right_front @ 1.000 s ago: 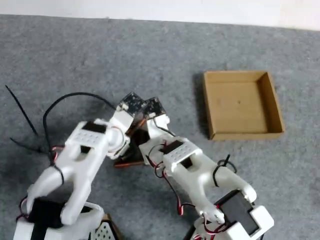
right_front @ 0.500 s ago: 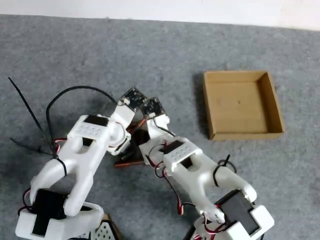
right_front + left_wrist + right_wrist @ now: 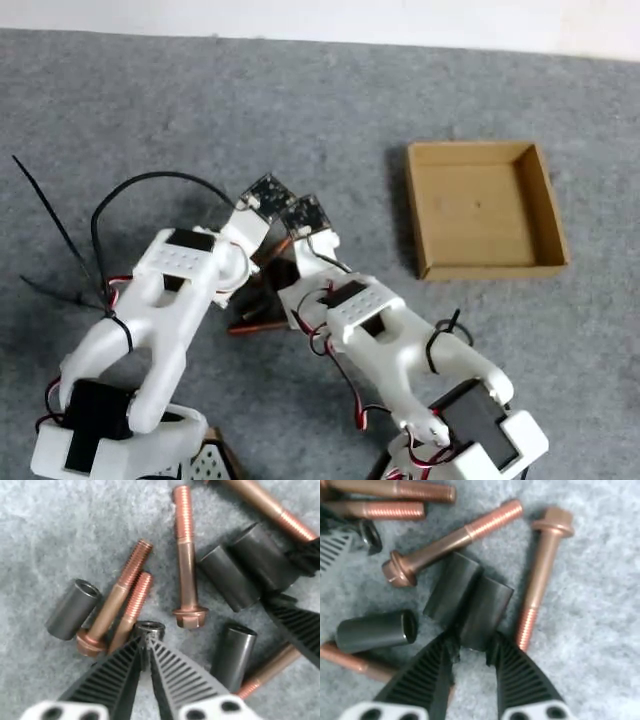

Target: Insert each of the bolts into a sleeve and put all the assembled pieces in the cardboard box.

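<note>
Copper-coloured bolts and dark sleeves lie scattered on the grey bench point(image 3: 200, 110). In the high view they are tucked under the wrists of your left arm point(image 3: 165, 300) and right arm point(image 3: 385, 335), which meet side by side near the middle.

Your left hand point(image 3: 148, 641) has its fingers drawn almost together. The tips sit on the rim of a small sleeve point(image 3: 149, 627) seen end-on, and they look to be pinching its wall. Just beside that sleeve lies a short bolt point(image 3: 134, 605), with a second bolt point(image 3: 114, 607) touching it along its length, both threads pointing away from the hand. Past those two, a loose sleeve point(image 3: 74, 609) lies on its side. On the other flank of the hand a straight bolt point(image 3: 186, 560) lies with its flanged head nearest the fingertips.

Your right hand point(image 3: 470, 647) is clamped on the near end of a lying sleeve point(image 3: 487, 607), one finger on each flank. A neighbour sleeve point(image 3: 451, 591) lies touching it, side against side. A long bolt point(image 3: 542, 575) lies just beside the clamped one, thread end toward the hand. A slanted bolt point(image 3: 455, 536) lies beyond both sleeves. A separate sleeve point(image 3: 375, 629) lies apart from them, its open end turned toward the hand.

You will find the cardboard box point(image 3: 487, 268) well apart from the pile, out on the right arm's side of the bench.
</note>
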`<move>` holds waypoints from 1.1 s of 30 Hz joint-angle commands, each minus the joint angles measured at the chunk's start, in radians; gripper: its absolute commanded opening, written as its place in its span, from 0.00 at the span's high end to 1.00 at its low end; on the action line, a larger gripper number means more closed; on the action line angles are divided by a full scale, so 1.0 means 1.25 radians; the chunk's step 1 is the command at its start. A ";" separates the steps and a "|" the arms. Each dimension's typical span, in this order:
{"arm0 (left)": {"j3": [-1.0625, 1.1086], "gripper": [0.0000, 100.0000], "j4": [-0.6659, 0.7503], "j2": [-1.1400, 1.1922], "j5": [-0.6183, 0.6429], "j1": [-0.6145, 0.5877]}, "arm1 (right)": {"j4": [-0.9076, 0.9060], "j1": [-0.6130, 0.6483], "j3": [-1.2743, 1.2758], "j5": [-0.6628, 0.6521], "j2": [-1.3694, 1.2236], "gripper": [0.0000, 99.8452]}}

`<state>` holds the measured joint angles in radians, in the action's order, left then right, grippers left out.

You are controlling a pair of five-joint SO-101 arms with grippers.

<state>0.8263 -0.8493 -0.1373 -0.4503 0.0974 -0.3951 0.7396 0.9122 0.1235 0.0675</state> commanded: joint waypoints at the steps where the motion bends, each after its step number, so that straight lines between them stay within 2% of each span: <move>1: 0.019 0.99 -0.012 0.013 -0.009 -0.001 | 0.028 0.003 -0.015 -0.010 0.007 0.99; 6: 0.061 0.99 -0.011 -0.037 -0.010 -0.003 | 0.028 0.003 -0.015 -0.010 0.007 0.99; 13: 0.260 0.99 0.124 -0.296 -0.009 -0.004 | 0.028 0.003 -0.015 -0.010 0.007 0.99; 18: 0.330 0.99 0.149 -0.430 -0.005 -0.006 | 0.028 0.003 -0.015 -0.010 0.007 0.99; 23: 0.330 0.98 0.149 -0.444 -0.002 -0.031 | 0.028 0.003 -0.015 -0.010 0.007 0.99; 28: 0.328 0.83 0.149 -0.434 0.028 -0.034 | 0.028 0.003 -0.015 -0.010 0.007 0.99; 33: 0.288 0.84 0.145 -0.358 0.028 -0.033 | 0.028 0.003 -0.015 -0.010 0.007 0.99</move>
<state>1.2405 -0.6774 -0.6467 -0.4273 0.0621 -0.3951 0.7396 0.9122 0.1204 0.0690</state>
